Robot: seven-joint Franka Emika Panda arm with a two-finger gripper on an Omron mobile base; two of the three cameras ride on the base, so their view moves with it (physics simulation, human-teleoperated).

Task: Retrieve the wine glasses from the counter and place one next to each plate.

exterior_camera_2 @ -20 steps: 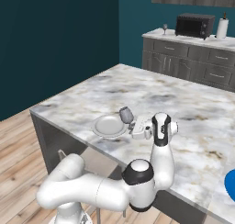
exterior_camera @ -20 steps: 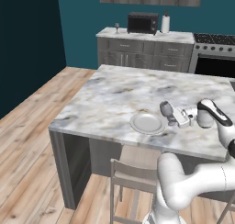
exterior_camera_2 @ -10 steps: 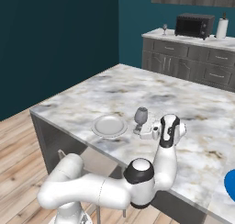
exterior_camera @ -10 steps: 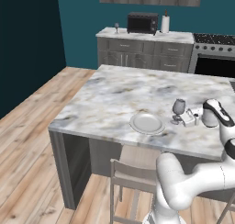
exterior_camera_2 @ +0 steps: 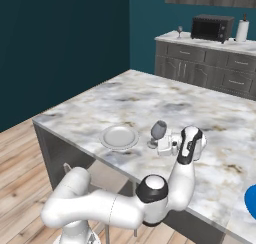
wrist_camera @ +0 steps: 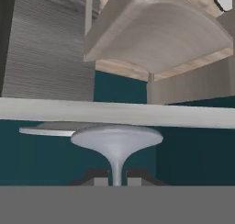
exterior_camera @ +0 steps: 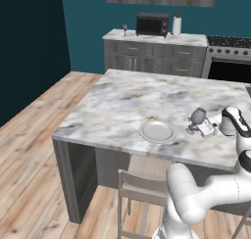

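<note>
On the long marbled island, a grey-blue wine glass (exterior_camera: 198, 116) (exterior_camera_2: 159, 129) is held tilted just right of the pale grey-white plate (exterior_camera: 157, 131) (exterior_camera_2: 119, 137). My gripper (exterior_camera: 206, 128) (exterior_camera_2: 165, 146) is shut on its stem from the side. In the rolled-over hand view, the glass foot (wrist_camera: 117, 138) sits at the island's surface, its stem between my fingertips (wrist_camera: 95, 177), with the plate's rim (wrist_camera: 46, 130) beside it. A second wine glass (exterior_camera: 124, 27) (exterior_camera_2: 180, 30) stands on the far counter (exterior_camera: 157, 37). The blue plate (exterior_camera_2: 251, 200) shows at the island's right end.
A microwave (exterior_camera: 152, 24) and a paper towel roll (exterior_camera: 177, 24) stand on the far counter, with a stove (exterior_camera: 229, 61) to its right. A wooden chair (exterior_camera: 142, 184) is tucked under the island's near edge, below the plate.
My gripper has carried the wine glass to the right, from over the pale plate's edge to a spot beside the plate. The grip on the stem has stayed shut.
</note>
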